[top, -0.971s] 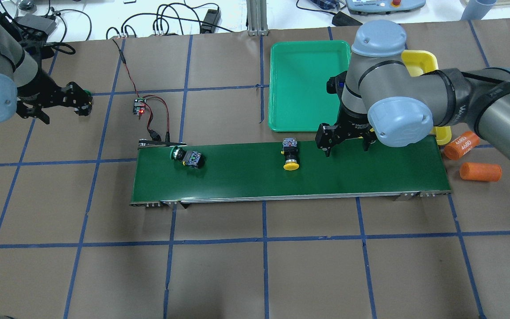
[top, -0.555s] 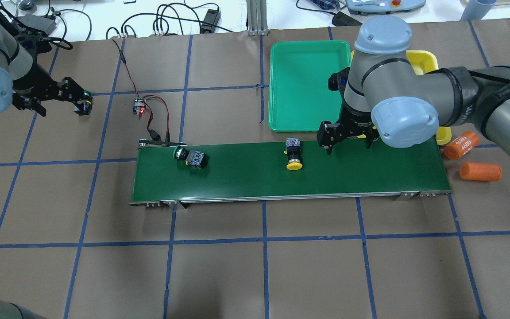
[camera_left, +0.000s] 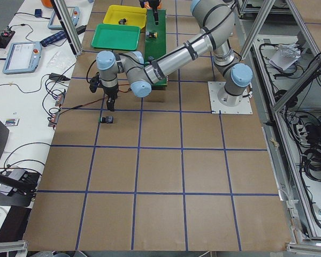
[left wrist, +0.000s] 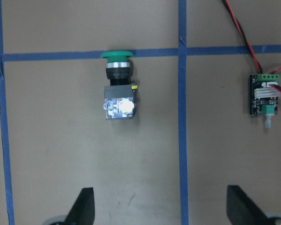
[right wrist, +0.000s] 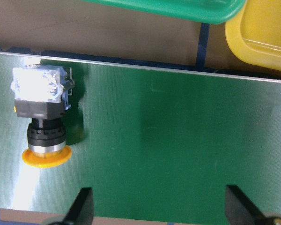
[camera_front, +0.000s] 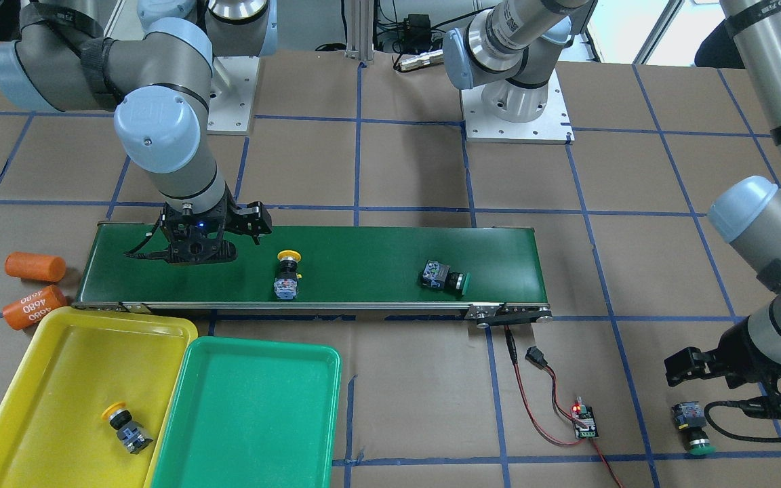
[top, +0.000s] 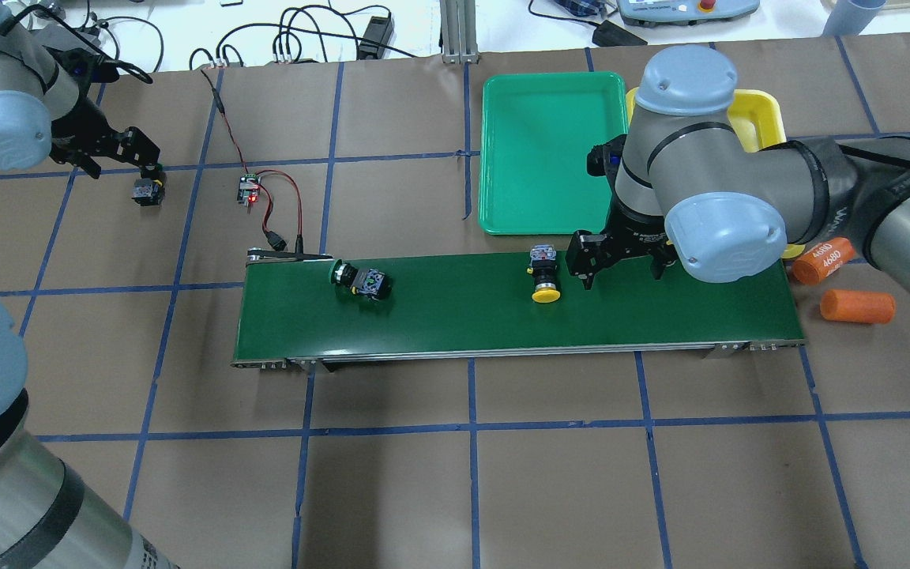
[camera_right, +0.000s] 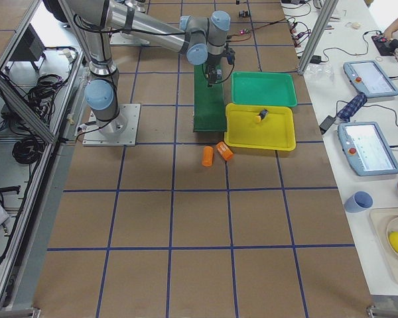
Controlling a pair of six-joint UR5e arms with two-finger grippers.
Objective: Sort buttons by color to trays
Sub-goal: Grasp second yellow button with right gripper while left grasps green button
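A yellow button point(top: 543, 278) lies on the belt just left of my right gripper point(top: 619, 273), which hangs open and empty over the belt; the right wrist view shows this yellow button point(right wrist: 42, 122) ahead and to the left. A green button point(top: 362, 279) lies on its side near the belt's left end. Another green button point(top: 147, 190) lies on the brown table, apart from my open left gripper point(top: 119, 162); the left wrist view shows this green button point(left wrist: 118, 89) well ahead of the fingertips. The green tray point(top: 534, 150) holds nothing. A yellow button point(camera_front: 126, 425) lies in the yellow tray point(camera_front: 45, 379).
The dark-green conveyor belt point(top: 502, 316) crosses the table's middle. A small circuit board point(top: 248, 190) with red wires sits between the left gripper and the belt. Two orange cylinders point(top: 822, 259) point(top: 858, 307) lie off the belt's right end. Cables line the far edge.
My left gripper has stayed open, come down a little and moved toward the far edge. Both buttons on the belt have travelled rightward. The right gripper has barely moved.
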